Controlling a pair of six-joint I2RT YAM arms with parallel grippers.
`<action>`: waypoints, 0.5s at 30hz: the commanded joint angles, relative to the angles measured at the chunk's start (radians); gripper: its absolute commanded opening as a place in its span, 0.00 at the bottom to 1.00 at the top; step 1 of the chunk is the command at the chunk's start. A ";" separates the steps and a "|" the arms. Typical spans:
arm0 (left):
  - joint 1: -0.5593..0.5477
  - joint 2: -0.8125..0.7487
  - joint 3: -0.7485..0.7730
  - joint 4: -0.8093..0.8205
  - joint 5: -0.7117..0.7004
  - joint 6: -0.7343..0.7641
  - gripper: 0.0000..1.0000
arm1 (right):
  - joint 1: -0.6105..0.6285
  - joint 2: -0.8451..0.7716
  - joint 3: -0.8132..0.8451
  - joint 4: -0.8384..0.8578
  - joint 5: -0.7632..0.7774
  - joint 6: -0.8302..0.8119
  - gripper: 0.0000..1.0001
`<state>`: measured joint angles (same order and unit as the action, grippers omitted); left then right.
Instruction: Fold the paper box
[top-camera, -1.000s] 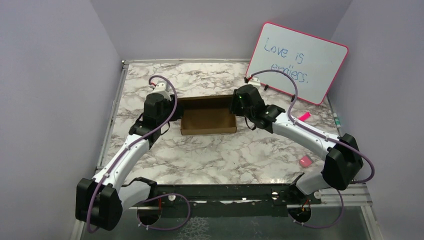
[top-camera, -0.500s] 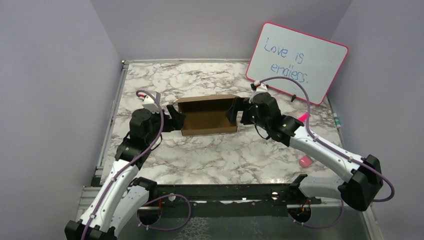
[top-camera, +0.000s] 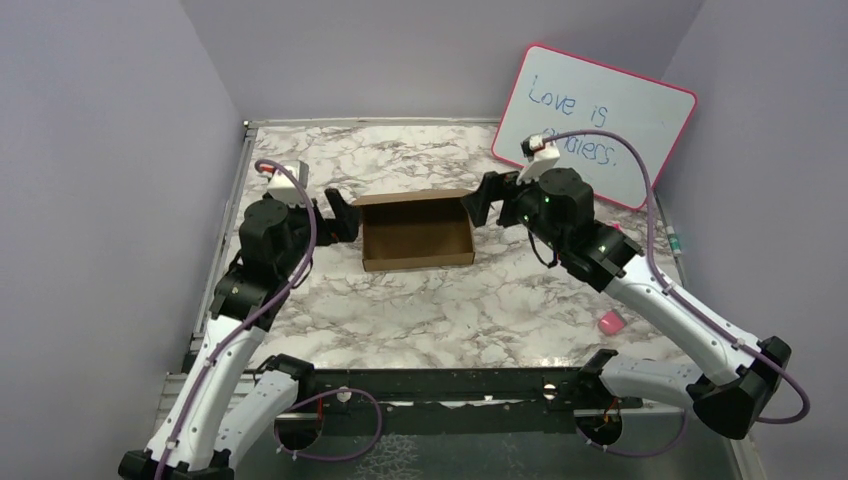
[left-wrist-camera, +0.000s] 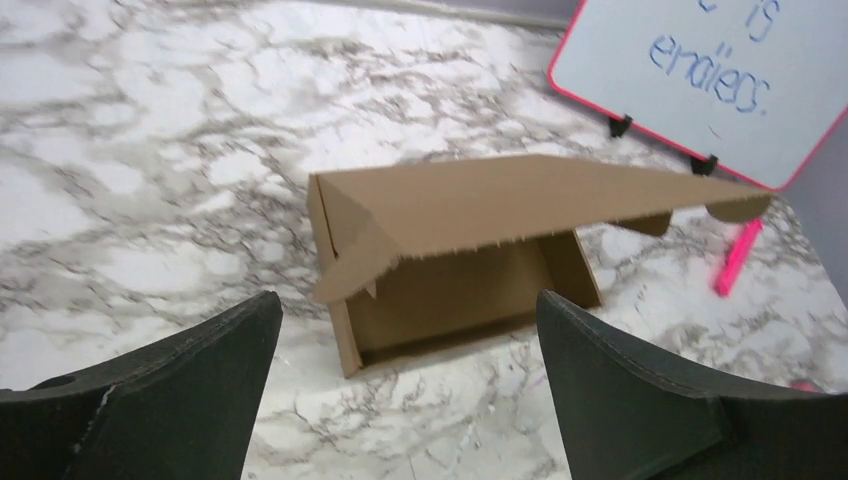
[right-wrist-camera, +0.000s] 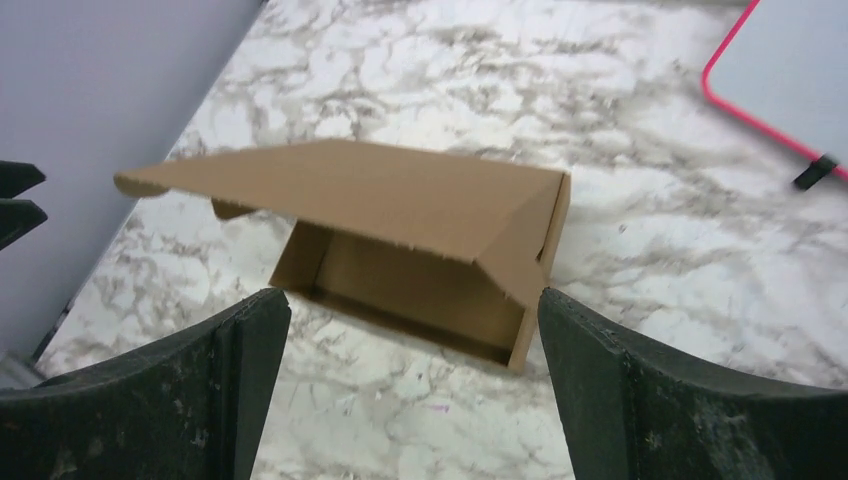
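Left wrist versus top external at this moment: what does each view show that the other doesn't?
Only left wrist: the side-on look at the paper box, its lid flap slanting above the tray, end tab folded down. Only top external: the left arm and right arm flanking the box, jaws open and clear of it, plus a small pink object. Both: the box, the pink-framed whiteboard, the marble table.

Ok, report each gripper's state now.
Left gripper: open, holding nothing, near the left end of the paper box.
Right gripper: open, holding nothing, near the box's right end.
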<state>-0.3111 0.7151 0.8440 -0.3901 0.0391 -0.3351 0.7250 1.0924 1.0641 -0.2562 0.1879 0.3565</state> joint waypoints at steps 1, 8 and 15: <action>0.001 0.131 0.142 -0.008 -0.168 0.070 0.96 | -0.056 0.073 0.117 -0.014 0.048 -0.096 1.00; 0.067 0.339 0.241 0.012 -0.008 0.089 0.87 | -0.123 0.227 0.227 0.003 -0.069 -0.129 1.00; 0.076 0.388 0.182 0.019 0.077 0.089 0.82 | -0.132 0.301 0.189 -0.008 -0.140 -0.129 0.96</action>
<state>-0.2375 1.1130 1.0531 -0.3859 0.0311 -0.2604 0.5957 1.3842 1.2713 -0.2569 0.1120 0.2424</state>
